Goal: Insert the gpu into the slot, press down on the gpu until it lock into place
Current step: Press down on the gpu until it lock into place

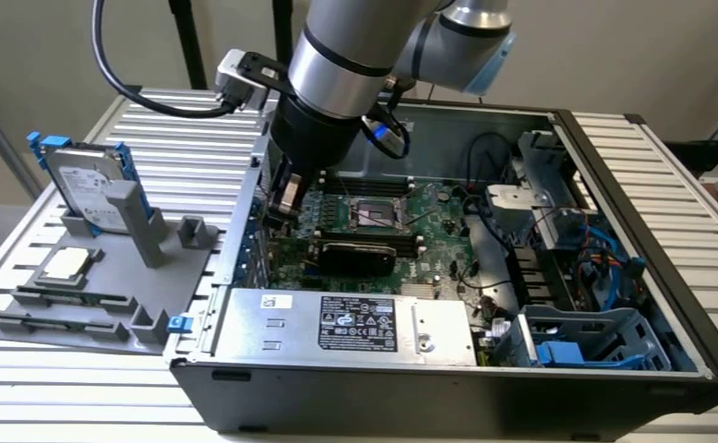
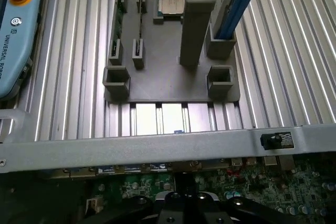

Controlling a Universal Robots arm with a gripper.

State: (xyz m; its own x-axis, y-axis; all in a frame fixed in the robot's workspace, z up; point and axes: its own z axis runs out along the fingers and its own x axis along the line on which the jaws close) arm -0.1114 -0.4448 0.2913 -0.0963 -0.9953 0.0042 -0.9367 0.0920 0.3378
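Gripper closed, empty, low over the motherboard beside the case's rear wall; gpu lies flat mid-board near the processor socket, apparently seated, locking unconfirmed.

Silver cylindrical arm with black band, pale-blue joint cap and looping black cable

The black gpu lies flat across the green motherboard.

Grey fixture tray holds a processor chip.
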